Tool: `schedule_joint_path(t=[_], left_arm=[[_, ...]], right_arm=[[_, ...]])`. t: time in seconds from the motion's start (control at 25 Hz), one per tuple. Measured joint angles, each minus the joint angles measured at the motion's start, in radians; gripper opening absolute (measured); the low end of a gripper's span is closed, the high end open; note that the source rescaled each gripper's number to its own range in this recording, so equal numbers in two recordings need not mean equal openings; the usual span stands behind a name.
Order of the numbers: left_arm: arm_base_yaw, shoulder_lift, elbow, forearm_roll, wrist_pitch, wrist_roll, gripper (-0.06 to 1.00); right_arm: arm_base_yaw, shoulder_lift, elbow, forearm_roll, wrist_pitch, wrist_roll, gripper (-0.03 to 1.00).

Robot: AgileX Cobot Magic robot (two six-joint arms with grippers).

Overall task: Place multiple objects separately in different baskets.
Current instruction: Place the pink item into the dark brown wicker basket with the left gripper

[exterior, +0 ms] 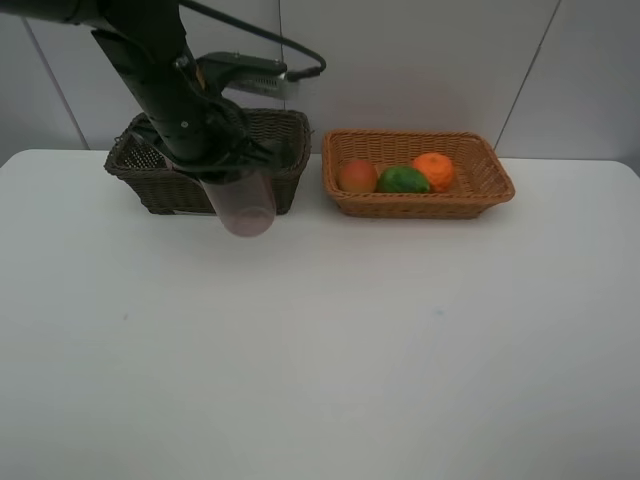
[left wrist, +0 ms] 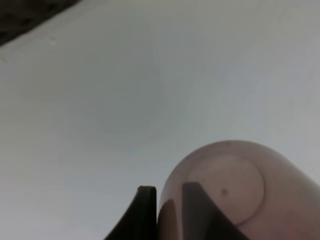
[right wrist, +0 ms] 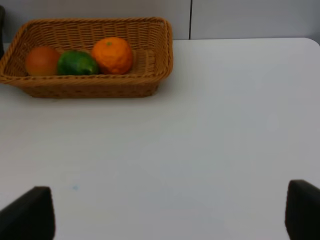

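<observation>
The left gripper (left wrist: 165, 212) is clamped on the rim of a translucent mauve plastic cup (exterior: 246, 207), held before the dark brown wicker basket (exterior: 285, 150). The right gripper (right wrist: 170, 212) gapes wide, empty, over the white table (exterior: 350, 340); three fruits lie in the light tan wicker basket (exterior: 480, 190).

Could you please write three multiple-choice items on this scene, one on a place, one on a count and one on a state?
1. Where do the pieces of fruit lie?
A. in the light tan woven wicker basket
B. in the dark brown woven wicker basket
C. on the white table

2. How many pieces of fruit are there?
A. two
B. three
C. five

3. What is the left gripper doing?
A. standing open
B. holding an orange
C. holding the translucent mauve cup

Answers:
1 A: the fruit lies inside the tan basket's rim.
2 B: red-orange peach-like fruit, green round fruit, orange.
3 C: its fingers pinch the cup's wall in the left wrist view.
</observation>
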Motion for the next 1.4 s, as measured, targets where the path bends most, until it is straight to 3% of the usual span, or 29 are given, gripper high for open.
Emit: schedule_joint_path(t=[0.24,0.44,0.68,1.0,1.04,1.12,1.24,1.32,1.4], left_arm=[[0.104,0.008,-0.162,0.073,0.014,-0.074,0.00],[0.186,0.088,-0.218,0.150,-0.102,-0.081,0.00],[0.220,0.210,-0.218,0.219,-0.265,-0.081,0.00],[0.226,0.321,-0.219,0.284,-0.330,-0.075,0.02],[0.226,0.329,-0.219,0.285,-0.334,-0.075,0.06],[0.226,0.334,-0.219,0.287,-0.340,-0.075,0.26],[0.226,0.335,-0.221,0.287,-0.344,-0.075,0.78],[0.226,0.335,-0.223,0.286,-0.345,-0.075,0.93],[0.226,0.326,-0.223,0.279,-0.339,-0.075,0.98]], right_arm=[[0.000,0.000,0.000,0.000,0.000,0.000,1.00],[0.000,0.000,0.000,0.000,0.000,0.000,1.00],[0.000,0.000,0.000,0.000,0.000,0.000,1.00],[0.000,0.000,0.000,0.000,0.000,0.000,1.00],[0.000,0.000,0.000,0.000,0.000,0.000,1.00],[0.000,0.000,0.000,0.000,0.000,0.000,1.00],[0.000,0.000,0.000,0.000,0.000,0.000,1.00],[0.000,0.000,0.000,0.000,0.000,0.000,1.00],[0.000,0.000,0.000,0.000,0.000,0.000,1.00]])
